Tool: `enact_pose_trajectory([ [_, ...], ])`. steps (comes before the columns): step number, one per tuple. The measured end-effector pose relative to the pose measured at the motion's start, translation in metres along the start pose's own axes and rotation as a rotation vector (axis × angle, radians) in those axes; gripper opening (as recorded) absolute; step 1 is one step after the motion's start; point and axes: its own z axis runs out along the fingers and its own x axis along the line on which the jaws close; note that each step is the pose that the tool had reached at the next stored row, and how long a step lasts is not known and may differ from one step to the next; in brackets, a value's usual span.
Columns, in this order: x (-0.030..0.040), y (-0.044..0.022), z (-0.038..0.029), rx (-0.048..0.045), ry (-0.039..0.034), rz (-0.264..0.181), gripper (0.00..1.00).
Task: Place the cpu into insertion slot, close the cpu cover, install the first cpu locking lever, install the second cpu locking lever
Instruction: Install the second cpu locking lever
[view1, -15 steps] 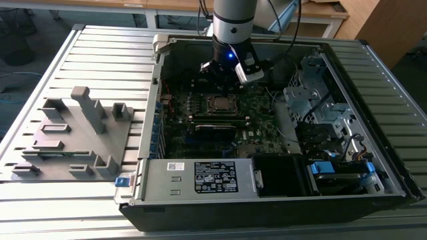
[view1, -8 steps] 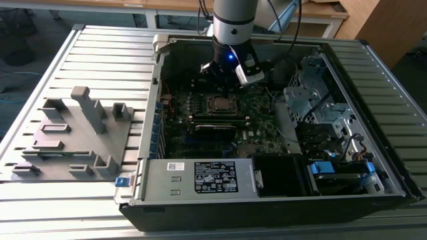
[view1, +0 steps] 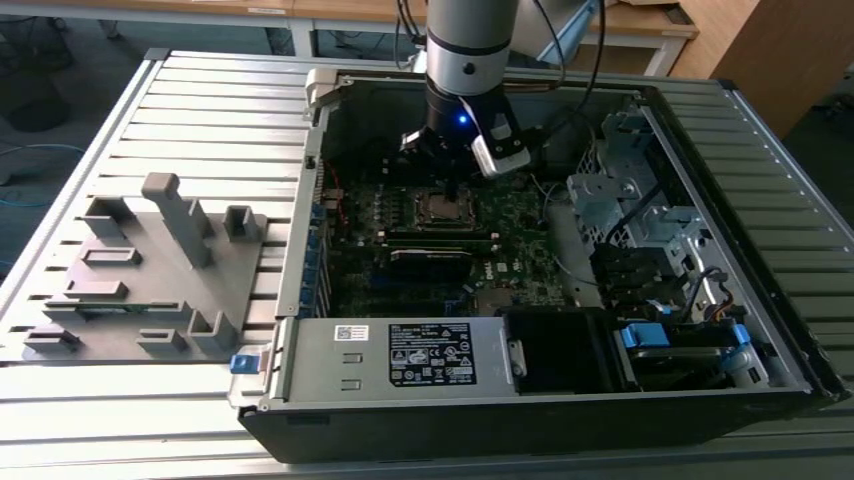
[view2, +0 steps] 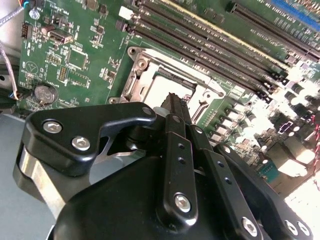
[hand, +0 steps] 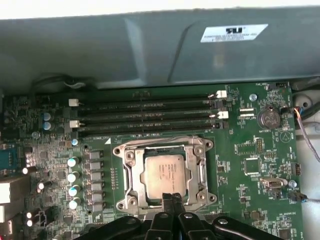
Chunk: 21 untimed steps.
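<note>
The cpu (hand: 166, 171) lies flat in the insertion slot (view1: 441, 208) on the green board, its silver-grey top showing. The cpu cover (hand: 131, 172), a silver frame with a square window, lies down around it. In both wrist views my gripper (hand: 172, 199) is shut with nothing between its black fingers (view2: 176, 107). Its tips hover just over one edge of the cpu (view2: 161, 89). In the exterior view the gripper (view1: 445, 175) hangs inside the open computer case, directly above the socket. I cannot tell how the locking levers stand.
Long black memory slots (hand: 150, 115) run beside the socket, and the grey case wall (hand: 150, 50) rises behind them. A power supply (view1: 400, 355) and a drive cage (view1: 627, 200) crowd the case. A grey fixture (view1: 147, 270) stands at the exterior view's left.
</note>
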Motion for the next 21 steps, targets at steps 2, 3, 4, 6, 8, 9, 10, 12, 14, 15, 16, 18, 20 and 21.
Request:
enact_pose_trajectory([
  [2, -0.0001, -0.0016, -0.0001, 0.0000, 0.0000, 0.000, 0.10],
  [3, -0.0002, -0.0023, -0.0001, 0.0000, 0.0000, 0.000, 0.10],
  [4, -0.0003, -0.0029, -0.0001, -0.0001, 0.0000, 0.000, 0.10],
  [6, -0.0003, -0.0037, -0.0002, -0.0001, 0.0000, 0.000, 0.10],
  [8, -0.0003, -0.0042, -0.0003, -0.0001, 0.0000, 0.000, 0.10],
  [9, -0.0004, -0.0043, -0.0005, -0.0003, 0.0001, 0.000, 0.10],
  [10, -0.0004, -0.0045, -0.0007, -0.0005, 0.0001, 0.000, 0.10],
  [12, -0.0004, -0.0045, -0.0009, -0.0011, -0.0001, 0.000, 0.10],
  [14, -0.0004, -0.0046, -0.0010, -0.0012, -0.0001, 0.000, 0.10],
  [15, -0.0004, -0.0046, -0.0011, -0.0009, 0.0000, 0.000, 0.10],
  [16, -0.0004, -0.0046, -0.0012, -0.0008, 0.0000, 0.000, 0.10],
  [18, -0.0004, -0.0046, -0.0012, -0.0009, 0.0000, 0.000, 0.10],
  [20, -0.0004, -0.0046, -0.0013, -0.0008, 0.0000, 0.000, 0.10],
  [21, -0.0004, -0.0046, -0.0013, -0.0009, 0.0000, 0.000, 0.10],
])
